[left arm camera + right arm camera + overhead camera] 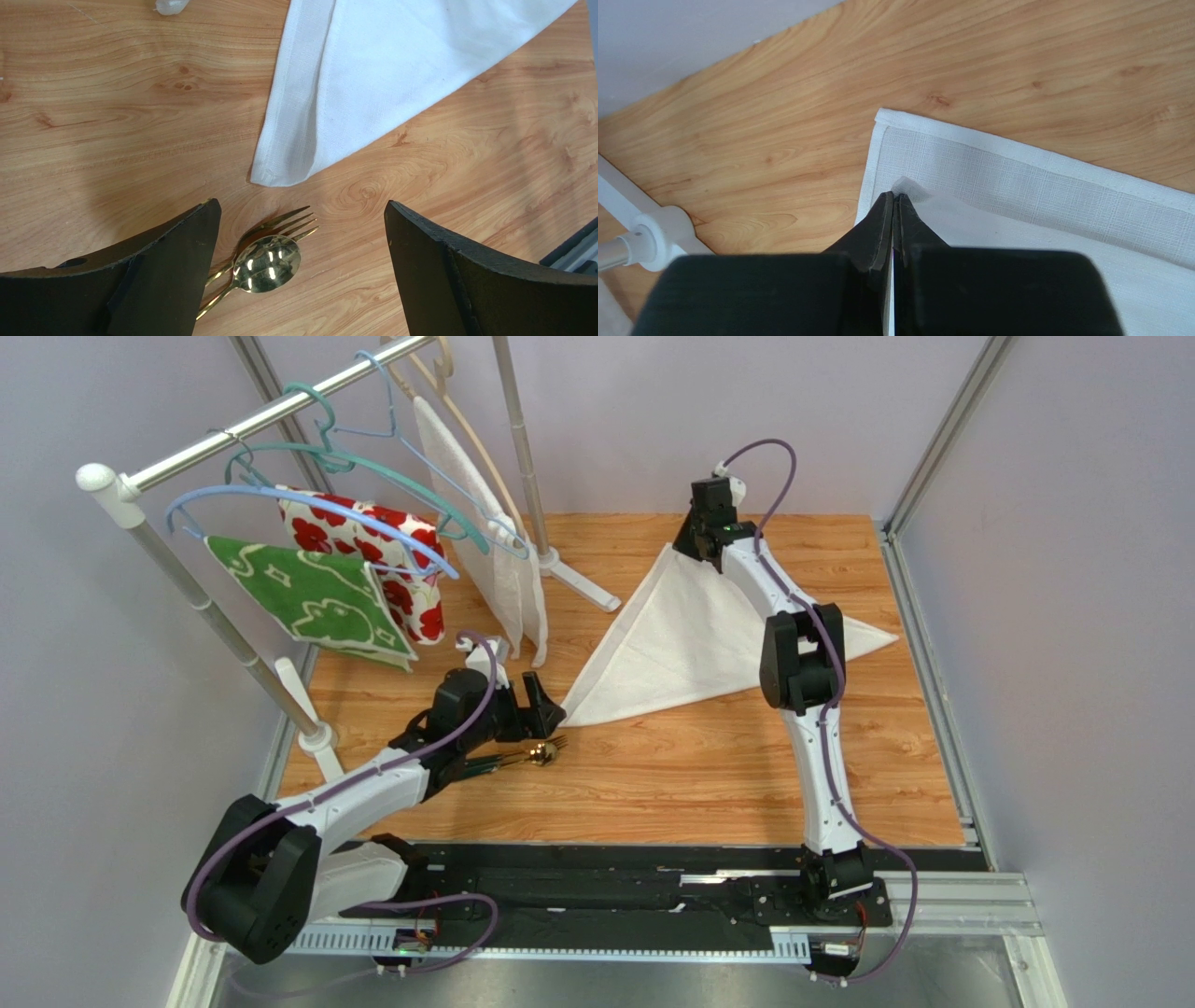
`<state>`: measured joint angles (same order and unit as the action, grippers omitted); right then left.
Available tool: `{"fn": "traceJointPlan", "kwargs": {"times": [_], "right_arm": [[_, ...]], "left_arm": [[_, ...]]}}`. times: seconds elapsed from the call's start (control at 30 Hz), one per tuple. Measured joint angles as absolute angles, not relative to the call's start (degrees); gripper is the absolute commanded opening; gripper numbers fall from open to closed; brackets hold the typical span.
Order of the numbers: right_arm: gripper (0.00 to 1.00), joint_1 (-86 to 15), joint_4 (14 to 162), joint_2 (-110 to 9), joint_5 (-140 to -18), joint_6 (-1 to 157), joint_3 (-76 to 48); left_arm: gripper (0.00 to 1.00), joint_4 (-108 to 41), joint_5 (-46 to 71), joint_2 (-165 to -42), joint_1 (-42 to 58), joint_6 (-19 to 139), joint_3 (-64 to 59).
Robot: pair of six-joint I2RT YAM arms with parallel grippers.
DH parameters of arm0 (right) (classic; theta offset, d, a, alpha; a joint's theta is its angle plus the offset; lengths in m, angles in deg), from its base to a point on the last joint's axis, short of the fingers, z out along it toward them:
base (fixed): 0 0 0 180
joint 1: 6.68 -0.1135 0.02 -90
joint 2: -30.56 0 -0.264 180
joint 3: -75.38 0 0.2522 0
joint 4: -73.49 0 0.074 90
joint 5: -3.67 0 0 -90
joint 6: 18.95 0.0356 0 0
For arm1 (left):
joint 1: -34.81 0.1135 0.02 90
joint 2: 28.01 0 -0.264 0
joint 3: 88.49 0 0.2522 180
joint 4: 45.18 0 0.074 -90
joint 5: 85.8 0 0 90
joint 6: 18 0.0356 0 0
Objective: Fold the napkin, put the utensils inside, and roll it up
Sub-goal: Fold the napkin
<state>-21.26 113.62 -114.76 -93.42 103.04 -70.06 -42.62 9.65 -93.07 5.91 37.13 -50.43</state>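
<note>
Napkin is folded into a triangle on the table, and its far corner is pinched by the closed right fingers. The left fingers are held wide open over the utensils, laid just beside the napkin's near corner.

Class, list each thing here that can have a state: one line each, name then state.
napkin, folded into a triangle, lying flat.
utensils, lying together beside the napkin, not on it.
left pincer, open, over the utensils.
right pincer, shut on the napkin near its far corner.
</note>
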Motion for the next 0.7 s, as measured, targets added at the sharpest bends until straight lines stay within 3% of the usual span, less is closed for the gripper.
{"fn": "traceJointPlan", "kwargs": {"times": [0.7], "right_arm": [[0.00,-21.26,107.69,-114.76,-91.28,108.94,-70.56]], "left_arm": [[0.96,-42.58,8.82,-93.94,5.91,37.43,-50.48]]}}
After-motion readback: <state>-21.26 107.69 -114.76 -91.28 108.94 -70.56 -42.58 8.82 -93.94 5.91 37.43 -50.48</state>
